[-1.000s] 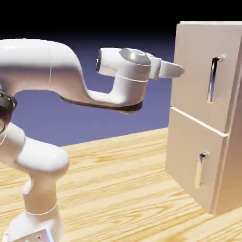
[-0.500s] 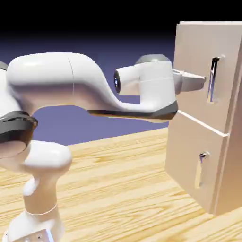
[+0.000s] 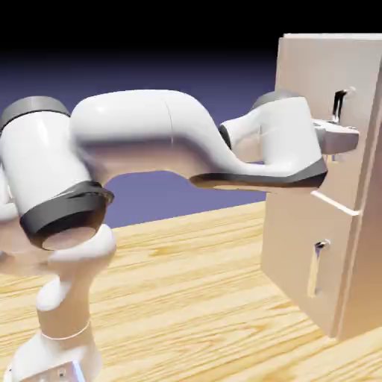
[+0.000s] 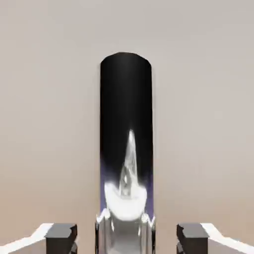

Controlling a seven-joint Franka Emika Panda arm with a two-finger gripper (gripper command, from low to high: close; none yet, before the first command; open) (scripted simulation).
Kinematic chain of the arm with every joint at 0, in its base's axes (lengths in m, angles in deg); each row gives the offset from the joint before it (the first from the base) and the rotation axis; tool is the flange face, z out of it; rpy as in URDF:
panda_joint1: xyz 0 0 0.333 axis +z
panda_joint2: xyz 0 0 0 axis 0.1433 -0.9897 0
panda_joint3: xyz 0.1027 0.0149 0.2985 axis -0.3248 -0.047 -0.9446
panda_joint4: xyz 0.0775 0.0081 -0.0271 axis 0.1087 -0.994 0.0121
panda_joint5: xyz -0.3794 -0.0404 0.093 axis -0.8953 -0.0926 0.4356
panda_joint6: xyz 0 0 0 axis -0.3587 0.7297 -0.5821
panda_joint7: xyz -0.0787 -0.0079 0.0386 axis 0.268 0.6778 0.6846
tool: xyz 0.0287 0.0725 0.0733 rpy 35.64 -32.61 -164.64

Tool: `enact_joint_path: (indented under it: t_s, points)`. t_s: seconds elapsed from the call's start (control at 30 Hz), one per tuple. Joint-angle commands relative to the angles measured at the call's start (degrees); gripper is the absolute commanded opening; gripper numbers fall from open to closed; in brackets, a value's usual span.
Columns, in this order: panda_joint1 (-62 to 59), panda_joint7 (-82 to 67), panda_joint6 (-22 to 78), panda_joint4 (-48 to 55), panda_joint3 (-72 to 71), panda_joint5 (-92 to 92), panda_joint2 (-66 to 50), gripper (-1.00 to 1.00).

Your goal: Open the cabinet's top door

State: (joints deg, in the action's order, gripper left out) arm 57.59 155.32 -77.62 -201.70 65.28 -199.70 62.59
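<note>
tool (image 3: 342, 139): at the end of the white arm, held level against the front of the top door, over the middle of its long handle; in the exterior view the hand hides the stretch of handle it covers, so contact itself is not shown there
tool state: open; in the hand view the shiny bar rises between the two grey fingertips (image 4: 62, 235), which sit at the bottom corners, so it reads as not yet clamped on the top door's handle
top door's handle (image 4: 126, 218): slim silver bar, upright, standing out from the pale door front; in the exterior view only its upper end shows above the hand
top door (image 3: 306, 112): the taller, upper pale panel; it lies flush with the cabinet front, no gap showing at its edges
cabinet (image 3: 369, 246): tall pale beige box at the exterior view's right, standing on the surface, its front turned toward the arm
lower door (image 3: 295, 254): shorter panel under the top one, parted from it by a thin seam, also flush
lower handle (image 3: 319, 267): small vertical silver bar standing out from the lower door's front, well apart from the tool
cabinet contents: cannot tell, both doors cover the inside
arm (image 3: 149, 142): rises from the lower left, bends over and reaches right
surface (image 3: 186, 298): light wood with lengthwise grain, carrying robot base and cabinet
room: plain blue-violet backdrop, darkening to black at the top
</note>
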Motion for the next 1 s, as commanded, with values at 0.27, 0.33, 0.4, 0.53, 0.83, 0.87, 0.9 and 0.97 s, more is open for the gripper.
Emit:
enact_joint_path:
  t_s: [0.27,0.33,0.4,0.53,0.83,0.87,0.9,0.97]
  points:
    - [-18.69,0.02,9.10,-11.99,-15.80,10.02,-3.35,-1.00]
    - [-22.84,-0.04,10.78,-14.23,-19.71,12.48,-3.73,-1.00]
    - [-27.00,-0.14,12.36,-16.35,-23.76,15.04,-3.97,-1.00]
    - [-34.95,-0.57,15.22,-20.16,-31.91,20.42,-4.00,-1.00]
    - [-52.57,-0.16,17.99,-25.75,-50.25,31.67,-3.43,-1.00]
    - [-54.54,-0.17,18.09,-26.23,-52.33,33.00,-3.24,-1.00]
    - [-56.55,-0.12,18.09,-26.65,-54.41,34.27,-3.04,-1.00]
    - [-60.70,0.26,17.62,-27.26,-58.45,36.41,-2.70,-1.00]
